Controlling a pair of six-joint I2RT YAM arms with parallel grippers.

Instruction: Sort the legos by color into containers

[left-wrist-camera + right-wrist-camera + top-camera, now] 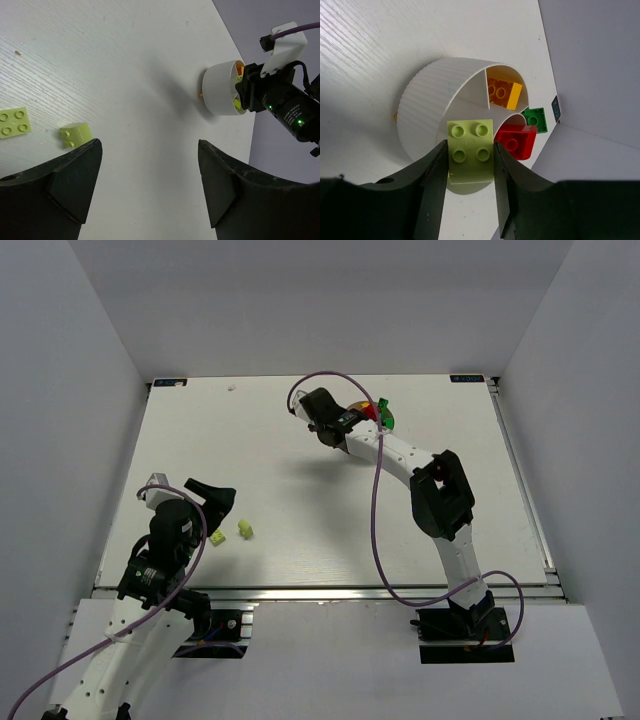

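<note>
A lime four-stud brick [470, 150] was clamped by the right gripper [470, 161], 9 o'clock of the dish [427, 105]. The left gripper [149, 150] was spread open

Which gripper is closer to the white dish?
Right. The right gripper is at the dish, holding a lime brick; the left gripper is far off, near two loose bricks.

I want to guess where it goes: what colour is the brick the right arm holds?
Lime green. The brick shows best in the right wrist view.
</note>
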